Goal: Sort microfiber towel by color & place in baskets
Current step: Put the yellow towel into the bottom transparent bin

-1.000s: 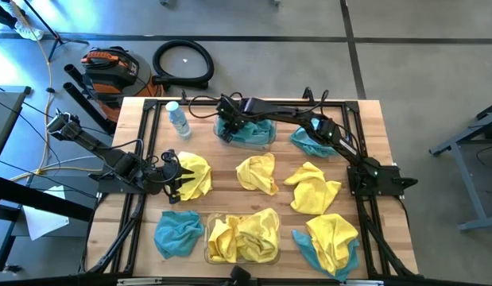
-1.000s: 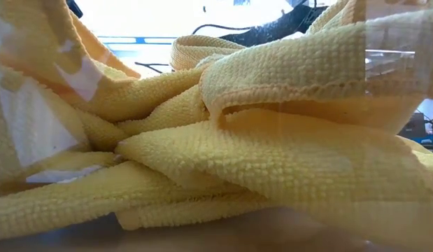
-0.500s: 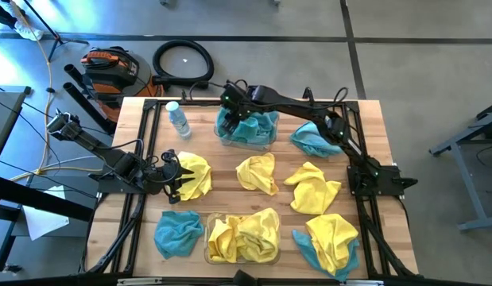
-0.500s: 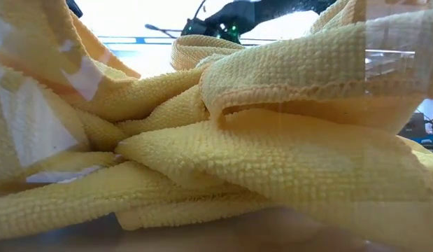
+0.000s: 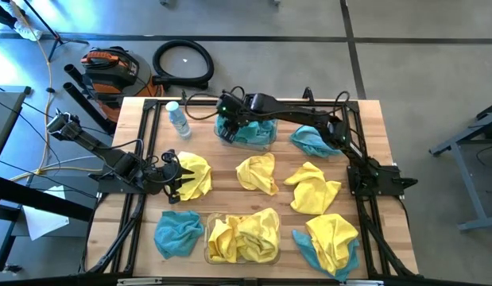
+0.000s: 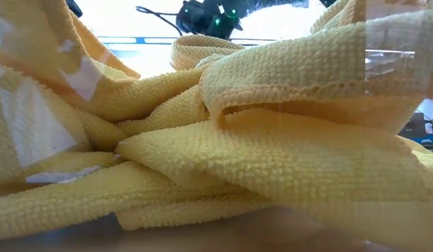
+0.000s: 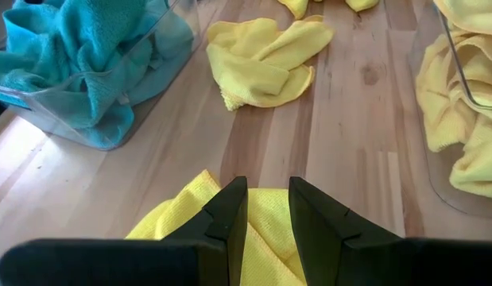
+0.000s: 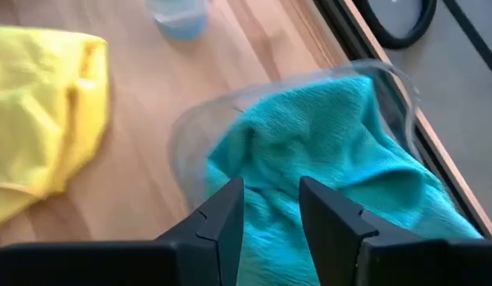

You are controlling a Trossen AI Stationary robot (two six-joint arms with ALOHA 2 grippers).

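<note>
Right gripper [image 5: 227, 127] now parted and empty above far basket [image 5: 265, 143] — teal towel [image 5: 249, 131] released inside; left gripper [image 7: 268, 208] idles slightly open over yellow towel [image 5: 194, 175].

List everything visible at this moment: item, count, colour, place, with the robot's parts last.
Baskets: two, clear; far one holds teal cloths, near one holds yellow cloths.
Loose yellow towels: four; left, centre, right, near right.
Loose teal towels: three; near left, far right, one under the near-right yellow.
Water bottle: one, clear, far left.
Hose coil: one, black, on the floor.
Left gripper: open, over the left yellow towel.
Right gripper: open, above the far basket.
</note>
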